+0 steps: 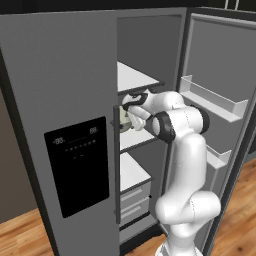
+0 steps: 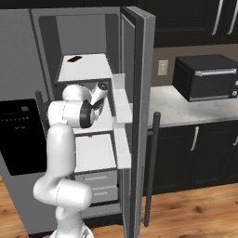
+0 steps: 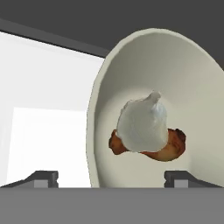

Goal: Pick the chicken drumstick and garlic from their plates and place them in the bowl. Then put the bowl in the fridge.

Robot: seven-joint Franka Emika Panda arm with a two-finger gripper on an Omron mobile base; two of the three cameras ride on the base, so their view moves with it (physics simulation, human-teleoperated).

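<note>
The grey fridge (image 1: 60, 90) stands with its right door open, and my arm reaches in to its middle shelf (image 1: 137, 141). There the cream bowl (image 1: 123, 121) sits just in front of my hand. In the hand view the bowl (image 3: 188, 74) is very close, with the white garlic (image 3: 142, 124) lying on the brown chicken drumstick (image 3: 173, 146) inside it. My gripper (image 3: 111, 177) is open, its fingertips (image 3: 43, 177) set wide to either side of the bowl's near rim without touching it. From the right base view the hand (image 2: 100, 90) is inside the fridge (image 2: 28, 56). The plates are out of view.
The open door (image 1: 215, 65) with white bins (image 1: 212, 100) is close on the arm's right. White shelves lie above (image 2: 86, 65) and below (image 2: 93, 151), and a small dark item (image 2: 74, 59) is on the upper one. A black oven (image 2: 207, 76) stands on the counter (image 2: 172, 109).
</note>
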